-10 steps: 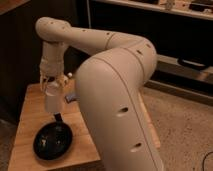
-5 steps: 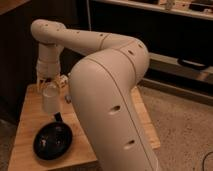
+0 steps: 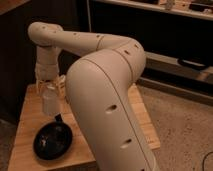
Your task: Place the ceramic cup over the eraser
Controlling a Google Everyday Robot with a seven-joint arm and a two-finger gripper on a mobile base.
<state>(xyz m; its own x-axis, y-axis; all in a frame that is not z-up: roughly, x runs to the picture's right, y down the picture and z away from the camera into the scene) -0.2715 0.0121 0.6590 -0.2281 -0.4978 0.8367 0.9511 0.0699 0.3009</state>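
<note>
- One ceramic cup hangs in the gripper, whose fingers pinch its sides, above the back left of the wooden table.
- Just in front of it lies the black pan, with its handle reaching up toward the cup.
- I cannot see the eraser; the bulky arm hides much of the tabletop. I also cannot tell which way the cup's mouth faces.
- My judgement: I should locate the eraser first and centre the mouth over it. Then I lower slowly, clear of the pan handle, and release only once the rim sits flat.
</note>
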